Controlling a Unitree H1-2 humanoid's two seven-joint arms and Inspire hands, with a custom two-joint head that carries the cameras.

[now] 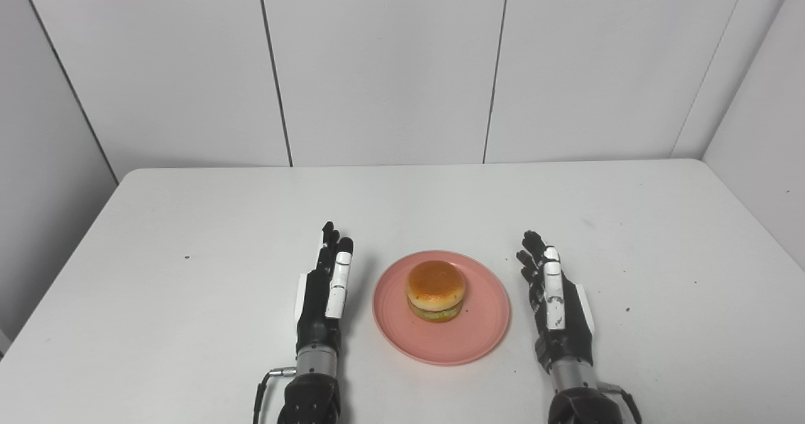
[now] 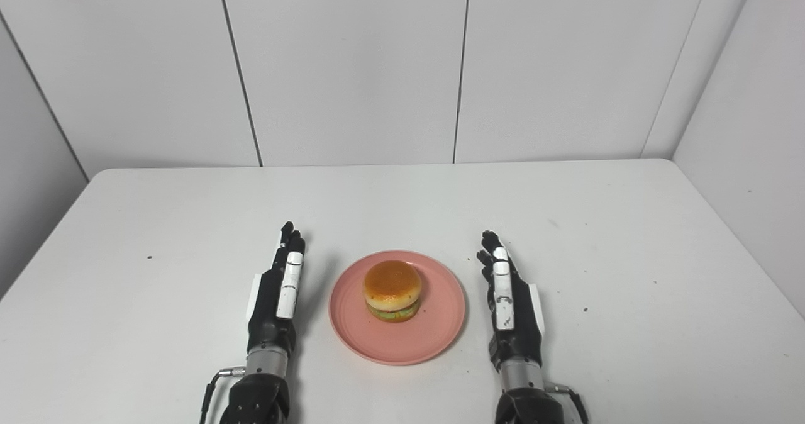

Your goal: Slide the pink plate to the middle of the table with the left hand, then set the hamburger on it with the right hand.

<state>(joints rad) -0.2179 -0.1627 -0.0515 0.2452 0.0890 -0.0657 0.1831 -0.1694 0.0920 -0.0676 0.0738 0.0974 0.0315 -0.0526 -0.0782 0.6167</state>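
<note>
White tabletop (image 1: 188, 223) — round pink plate (image 1: 478, 329) mid-table bears the brown-bunned hamburger (image 1: 436, 290); left hand (image 1: 324, 298) and right hand (image 1: 556, 304) flank it, fingers straight, seemingly empty — task looks done.

Bright, even, diffuse light fills both views, with no glare. Shadows are faint: a soft one lies on the surface (image 1: 188, 323) toward 3 o'clock of the left hand (image 1: 324, 292). Both pictures are sharp edge to edge, with no motion blur.
</note>
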